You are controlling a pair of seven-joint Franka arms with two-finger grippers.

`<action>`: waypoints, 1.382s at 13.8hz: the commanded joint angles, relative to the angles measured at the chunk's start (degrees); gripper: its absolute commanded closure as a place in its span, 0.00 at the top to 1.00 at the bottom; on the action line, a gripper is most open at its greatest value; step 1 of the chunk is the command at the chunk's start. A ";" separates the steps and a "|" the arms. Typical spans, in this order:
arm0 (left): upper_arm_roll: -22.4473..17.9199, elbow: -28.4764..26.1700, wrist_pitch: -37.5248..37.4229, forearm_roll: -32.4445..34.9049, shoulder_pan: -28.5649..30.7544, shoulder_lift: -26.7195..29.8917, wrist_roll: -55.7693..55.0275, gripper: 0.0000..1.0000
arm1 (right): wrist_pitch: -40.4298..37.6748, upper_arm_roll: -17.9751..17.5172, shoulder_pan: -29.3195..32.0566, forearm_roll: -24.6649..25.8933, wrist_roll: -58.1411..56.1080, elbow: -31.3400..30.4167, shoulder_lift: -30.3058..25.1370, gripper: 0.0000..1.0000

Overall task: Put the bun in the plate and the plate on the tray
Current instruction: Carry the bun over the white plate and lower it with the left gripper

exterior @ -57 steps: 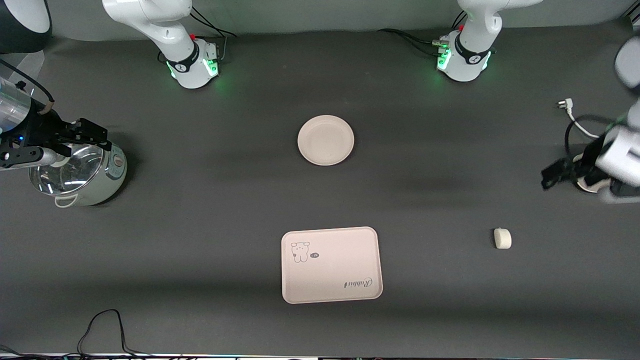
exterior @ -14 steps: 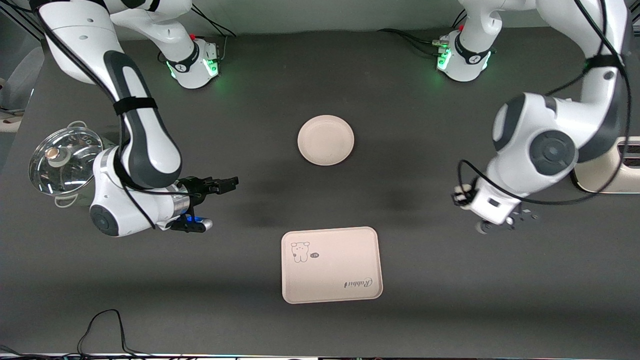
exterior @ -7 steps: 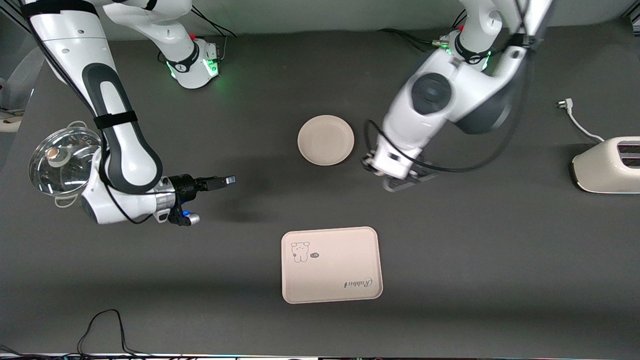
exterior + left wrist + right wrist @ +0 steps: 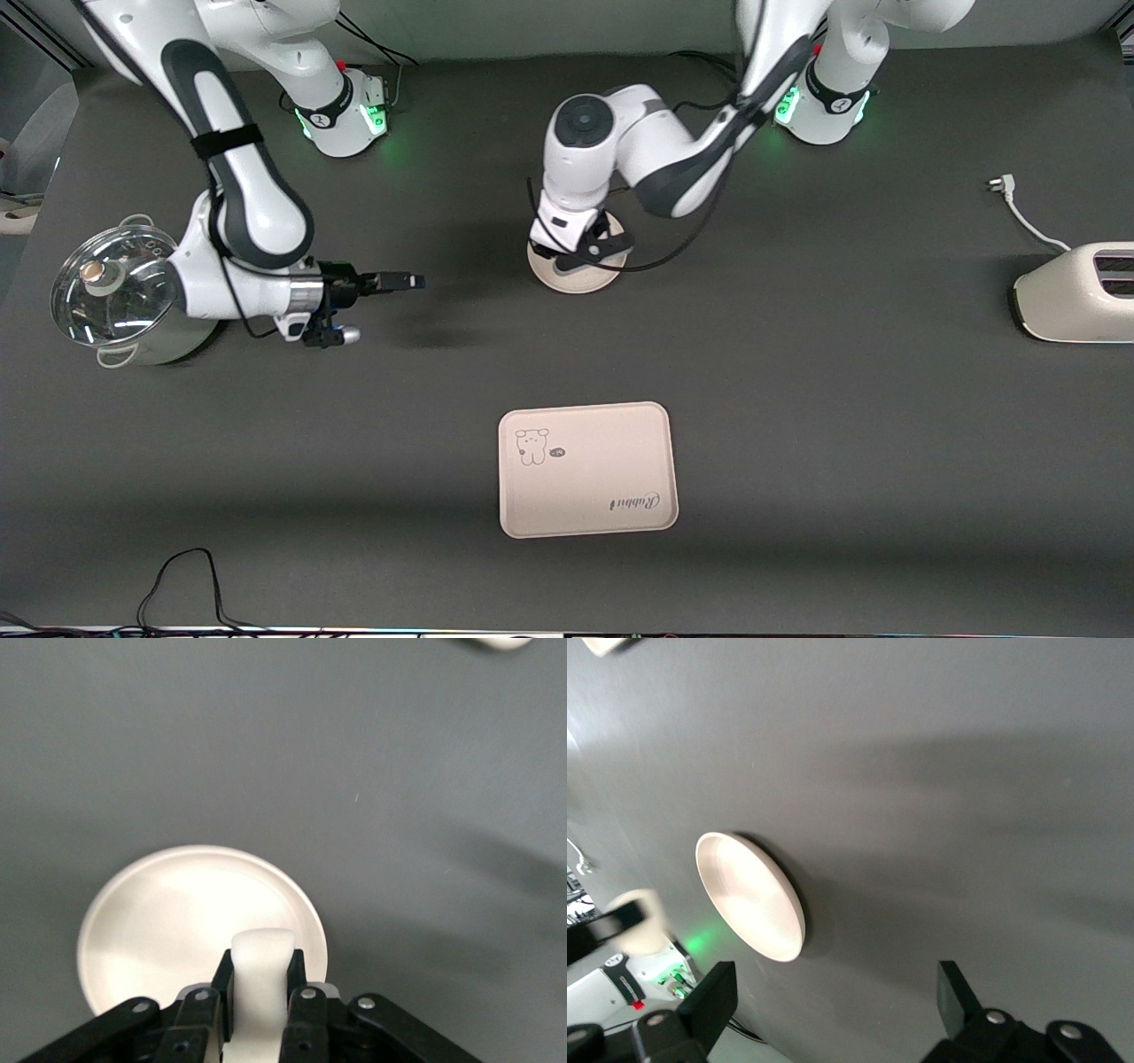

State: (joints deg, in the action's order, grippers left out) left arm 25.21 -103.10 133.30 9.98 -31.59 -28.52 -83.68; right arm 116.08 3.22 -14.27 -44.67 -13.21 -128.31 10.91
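Over plate (image 4: 576, 276): left hand (image 4: 259, 997) clamps bun (image 4: 260, 979); right hand (image 4: 833, 1005) waits, fingers spread, empty.

In the front view, the left arm's wrist hides the bun (image 4: 260, 967) and half the plate (image 4: 576, 278).

you see the left gripper (image 4: 259, 1010) clamped on the bun (image 4: 260, 979), hanging over the plate (image 4: 168, 912) on the table (image 4: 372, 771).

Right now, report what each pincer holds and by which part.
The left pincer, over the round cream plate, clamps the small off-white steamed bun by its two sides. The right pincer is open and holds nothing.
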 commanded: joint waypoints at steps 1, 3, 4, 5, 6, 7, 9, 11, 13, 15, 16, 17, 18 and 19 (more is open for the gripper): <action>-0.95 0.79 1.43 3.37 -3.99 -4.07 -4.91 0.26 | 2.13 0.38 -0.41 -1.30 0.37 -5.54 -4.49 1.00; -1.21 0.79 2.57 6.09 -5.49 -6.88 -6.23 0.26 | 3.88 0.30 -2.24 -1.56 0.37 -8.00 -6.16 1.00; -1.22 0.71 3.80 8.02 -5.58 -8.20 -7.80 0.26 | 5.11 0.30 -3.21 -1.65 0.46 -9.14 -6.51 1.00; -1.13 0.71 4.16 10.39 -5.58 -9.00 -9.12 0.28 | 5.82 0.30 -3.39 -1.83 0.46 -9.94 -6.86 1.00; -1.13 0.71 4.25 11.89 -5.58 -9.79 -9.83 0.29 | 5.91 0.30 -3.48 -2.18 0.46 -10.47 -7.04 1.00; -1.13 0.71 4.25 12.26 -5.58 -10.06 -9.93 0.30 | 5.91 0.30 -3.48 -2.18 0.46 -10.82 -7.04 1.00; -1.13 0.71 4.07 12.35 -5.58 -10.06 -9.93 0.86 | 6.78 0.30 -5.06 -2.27 0.46 -11.09 -7.04 1.00; -1.13 0.71 3.46 12.26 -5.32 -10.06 -9.84 1.00 | 7.14 0.30 -5.06 -2.27 0.46 -11.26 -6.69 1.00; -1.13 0.71 2.76 12.35 -4.97 -9.98 -9.75 1.00 | 7.14 0.30 -5.06 -2.27 0.37 -11.26 -6.52 1.00; -1.04 1.05 0.22 12.17 -4.09 -8.58 -9.14 1.00 | 7.14 0.30 -5.06 -2.27 0.37 -11.18 -6.25 1.00; -0.87 1.06 -0.66 12.17 -3.05 -7.44 -8.96 1.00 | 7.14 0.30 -5.06 -2.27 0.55 -11.18 -6.17 1.00; -0.60 1.14 -1.46 12.00 -1.99 -6.21 -8.44 1.00 | 7.14 0.30 -5.06 -2.79 0.55 -11.18 -6.08 1.00; -0.43 1.14 -2.60 11.21 -0.68 -4.54 -6.43 1.00 | 7.23 0.30 -5.24 -4.71 0.55 -11.26 -5.99 1.00; 0.10 1.14 -4.09 9.99 1.43 -2.96 -4.41 1.00 | 7.75 0.30 -6.63 -5.68 0.55 -11.44 -5.81 1.00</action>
State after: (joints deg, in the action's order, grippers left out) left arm 24.36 -101.04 132.61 21.08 -33.26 -36.00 -90.97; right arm 122.48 3.26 -18.67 -47.58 -13.15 -138.73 5.88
